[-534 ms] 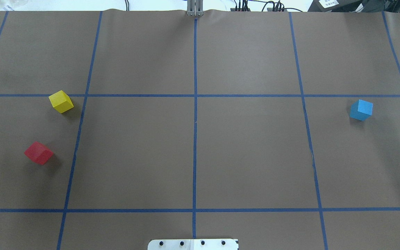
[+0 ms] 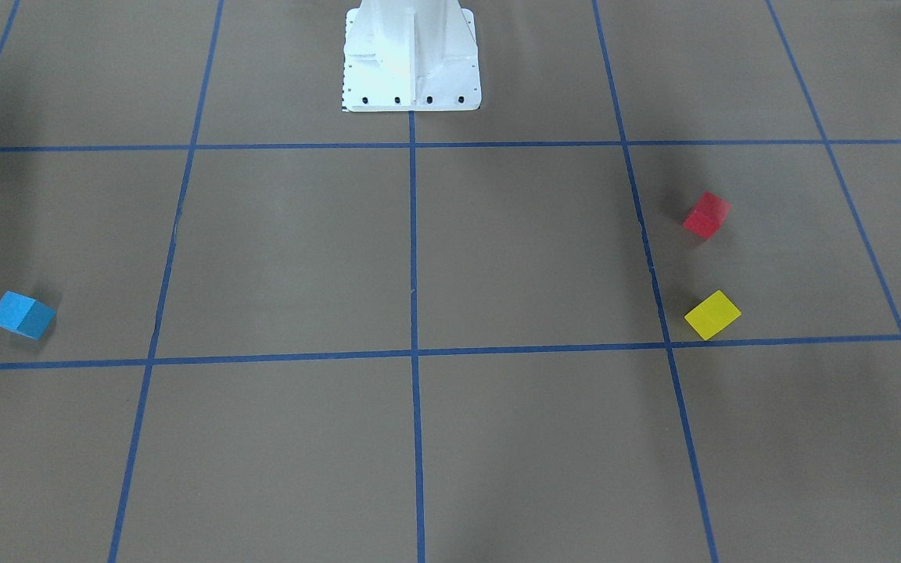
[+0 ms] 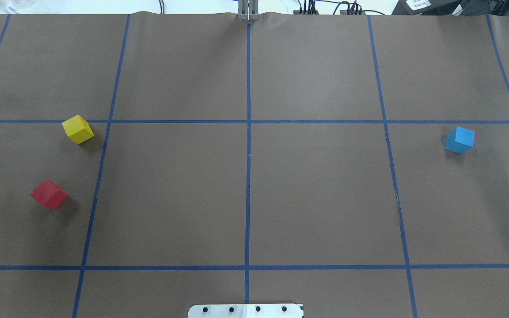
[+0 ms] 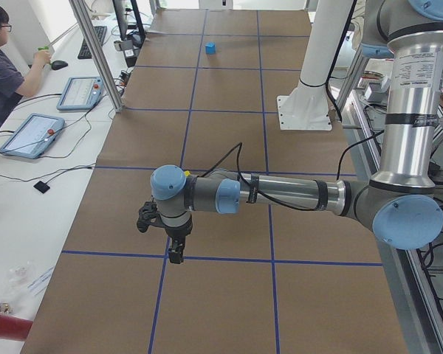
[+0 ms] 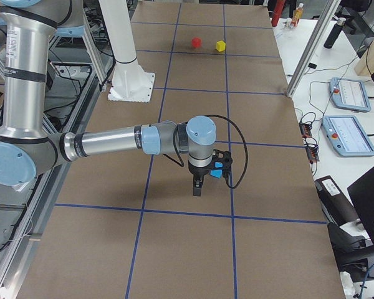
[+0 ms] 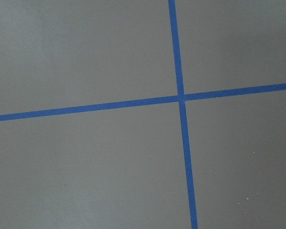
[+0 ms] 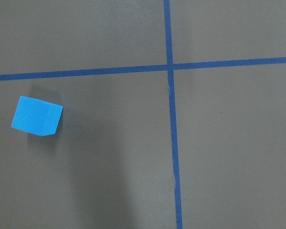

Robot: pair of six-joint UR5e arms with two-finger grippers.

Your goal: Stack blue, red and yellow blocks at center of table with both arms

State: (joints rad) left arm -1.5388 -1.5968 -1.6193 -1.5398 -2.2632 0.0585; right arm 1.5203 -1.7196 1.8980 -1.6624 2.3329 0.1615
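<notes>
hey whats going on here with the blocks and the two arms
Stacking has not begun. The blue block lies alone on the robot's right side of the table. The red block and yellow block lie apart from each other on its left side, and none is at the centre. The right tool hangs over the table close to the blue block. The left tool hangs over the other end. All three blocks lie on the table, so neither tool holds one. Whether the tools are open cannot be told.

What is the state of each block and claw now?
blue block: on table, unstacked, not gripped
red block: on table, unstacked, not gripped
yellow block: on table, unstacked, not gripped
left claw: holds no block; open or shut, cannot tell
right claw: holds no block; open or shut, cannot tell
</notes>
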